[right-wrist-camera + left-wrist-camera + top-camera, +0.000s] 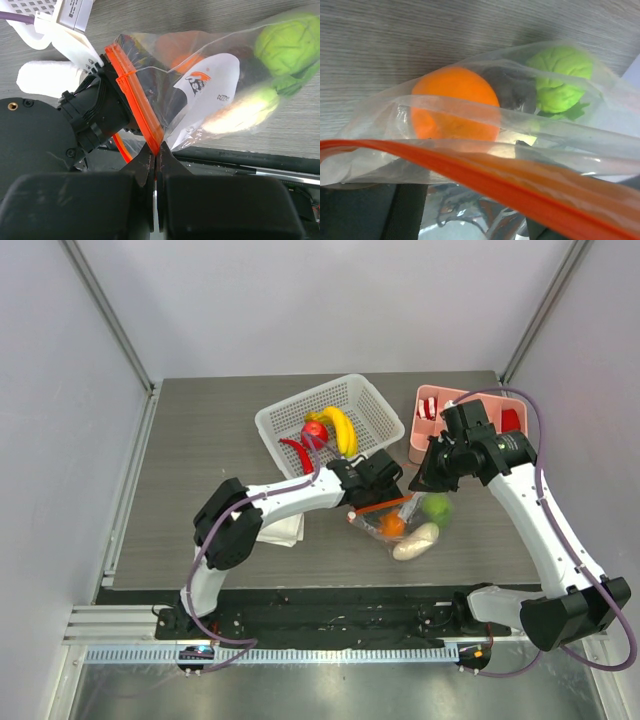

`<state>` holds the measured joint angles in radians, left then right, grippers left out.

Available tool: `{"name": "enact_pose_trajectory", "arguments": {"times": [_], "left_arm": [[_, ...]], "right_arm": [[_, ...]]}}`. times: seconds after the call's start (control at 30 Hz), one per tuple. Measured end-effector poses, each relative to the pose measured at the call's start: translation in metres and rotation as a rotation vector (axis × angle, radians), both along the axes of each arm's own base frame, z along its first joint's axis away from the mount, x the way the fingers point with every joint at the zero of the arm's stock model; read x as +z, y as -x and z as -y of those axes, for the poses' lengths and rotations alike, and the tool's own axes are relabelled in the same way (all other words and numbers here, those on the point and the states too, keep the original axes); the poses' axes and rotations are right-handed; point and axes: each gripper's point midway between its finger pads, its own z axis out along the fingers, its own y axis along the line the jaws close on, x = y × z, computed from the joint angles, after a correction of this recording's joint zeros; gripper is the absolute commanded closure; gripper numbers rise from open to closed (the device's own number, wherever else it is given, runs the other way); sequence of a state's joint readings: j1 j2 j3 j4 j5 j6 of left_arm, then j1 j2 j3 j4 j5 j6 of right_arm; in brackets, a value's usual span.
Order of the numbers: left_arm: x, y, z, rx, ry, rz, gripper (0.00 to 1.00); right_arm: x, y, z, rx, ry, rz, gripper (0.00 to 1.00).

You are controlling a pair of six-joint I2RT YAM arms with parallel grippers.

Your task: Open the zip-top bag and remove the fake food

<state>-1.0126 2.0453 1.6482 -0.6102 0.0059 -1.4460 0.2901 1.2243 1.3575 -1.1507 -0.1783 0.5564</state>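
Observation:
The zip-top bag (400,518) hangs between my two grippers above the table, its orange-red zip strip (131,92) partly pulled apart. Inside it are an orange (452,102), a green cabbage (560,77), a dark piece (510,90) and a white radish (415,542). My right gripper (156,150) is shut on the lower end of one zip lip. My left gripper (475,200) is at the bag's mouth. Its fingers stand apart with the strip (485,177) lying across them. Yellow bananas (343,428) and a red apple (315,429) lie in the white basket (375,400).
A pink tray (425,435) with red-and-white striped pieces (428,408) stands at the back right, close behind my right gripper (425,475). A white cloth (280,530) lies under the left forearm. A red pepper (295,450) is in the basket.

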Motion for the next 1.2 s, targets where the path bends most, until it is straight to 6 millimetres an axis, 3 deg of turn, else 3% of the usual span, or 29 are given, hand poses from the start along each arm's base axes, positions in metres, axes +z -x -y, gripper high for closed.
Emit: {"name": "enact_pose_trajectory", "arguments": {"times": [0.2, 0.4, 0.43, 0.5, 0.7, 0.83, 0.97, 1.2], "left_arm": [[-0.01, -0.003, 0.006, 0.035, 0.022, -0.015, 0.4], [-0.02, -0.005, 0.01, 0.055, 0.036, -0.023, 0.54], [-0.02, -0.006, 0.011, 0.056, 0.047, -0.018, 0.73], [-0.019, -0.007, 0.011, 0.058, 0.06, -0.008, 0.89], [-0.016, -0.01, 0.012, 0.032, 0.064, 0.032, 1.0], [-0.013, -0.014, 0.009, -0.031, 0.032, 0.098, 1.0], [-0.001, -0.016, 0.002, -0.101, 0.034, 0.157, 1.0], [0.063, -0.008, 0.009, -0.329, 0.181, 0.351, 1.0]], "right_arm": [[-0.003, 0.001, -0.003, 0.008, 0.0, -0.003, 0.99], [-0.005, 0.001, -0.004, 0.013, 0.003, -0.005, 0.99], [-0.006, 0.002, -0.004, 0.012, 0.004, -0.006, 0.99], [-0.007, 0.002, -0.004, 0.012, 0.005, -0.008, 0.99], [-0.009, 0.001, -0.002, 0.007, 0.018, -0.007, 0.99], [-0.01, -0.001, 0.004, -0.004, 0.049, 0.006, 0.99], [-0.01, -0.003, 0.011, -0.016, 0.085, 0.026, 0.99], [-0.014, -0.001, 0.018, -0.021, 0.108, 0.025, 0.99]]}}
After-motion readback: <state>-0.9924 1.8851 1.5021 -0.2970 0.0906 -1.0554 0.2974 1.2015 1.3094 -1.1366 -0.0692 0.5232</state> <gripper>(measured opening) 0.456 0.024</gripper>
